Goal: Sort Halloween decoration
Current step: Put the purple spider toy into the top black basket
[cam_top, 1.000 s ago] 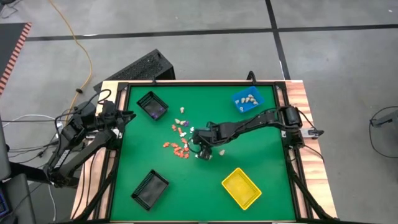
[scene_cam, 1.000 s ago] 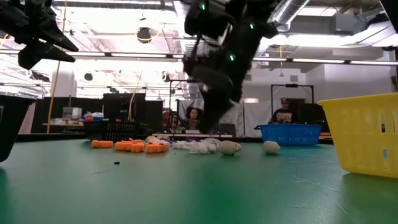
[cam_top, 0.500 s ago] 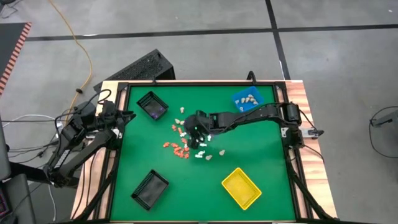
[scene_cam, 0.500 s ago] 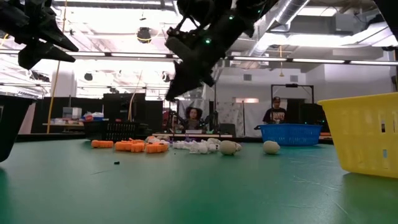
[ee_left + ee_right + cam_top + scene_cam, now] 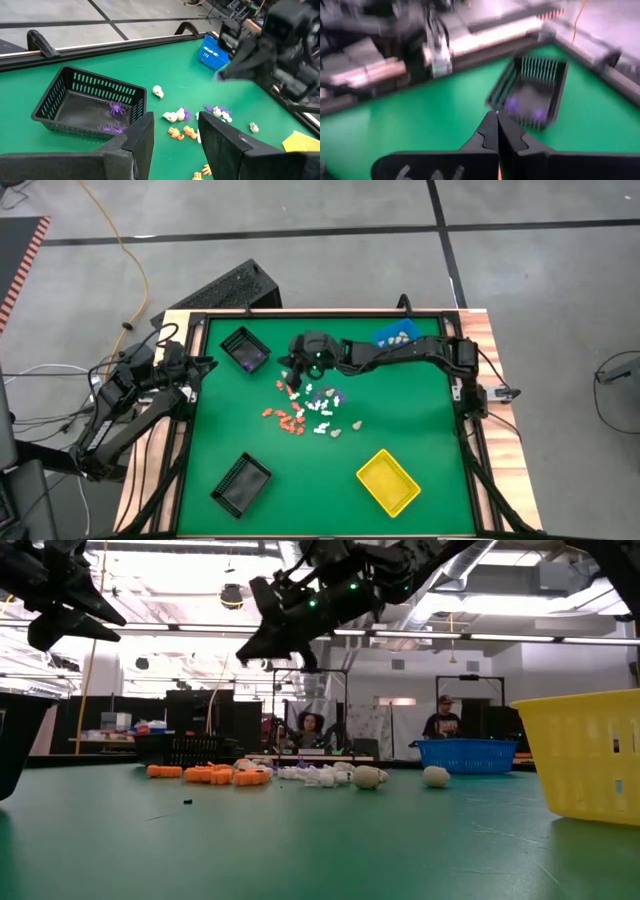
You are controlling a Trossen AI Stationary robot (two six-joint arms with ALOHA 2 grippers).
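The Halloween decorations [image 5: 305, 408] lie scattered mid-table: orange, white, purple and beige pieces, also visible in the low view [image 5: 260, 775]. My right gripper [image 5: 295, 372] hangs in the air over the far-left side of the pile, between it and the black bin with purple pieces [image 5: 245, 350]. It is shut, with a purple speck at its fingertips [image 5: 496, 113]. My left gripper [image 5: 172, 140] waits open at the table's left edge, pointing toward that black bin [image 5: 90, 102]. My right gripper pinches a tiny purple piece [image 5: 496, 113] between the very tips of its two fingers. In the left wrist view the purple piece [image 5: 219, 76] sticks out at the fingertip end. It is lifted clear, well above the table; its shape is too small to tell.
A blue bin [image 5: 398, 340] with beige pieces stands at the far right. A yellow bin [image 5: 388, 482] sits near right and a second black bin [image 5: 241, 483] near left. Raised black rails [image 5: 320, 313] frame the green mat. People sit in the room beyond the table.
My right gripper has risen from the near side of the pile. It has swung toward the table's far-left, over the decorations, toward the black bin with purple pieces. It has stayed shut.
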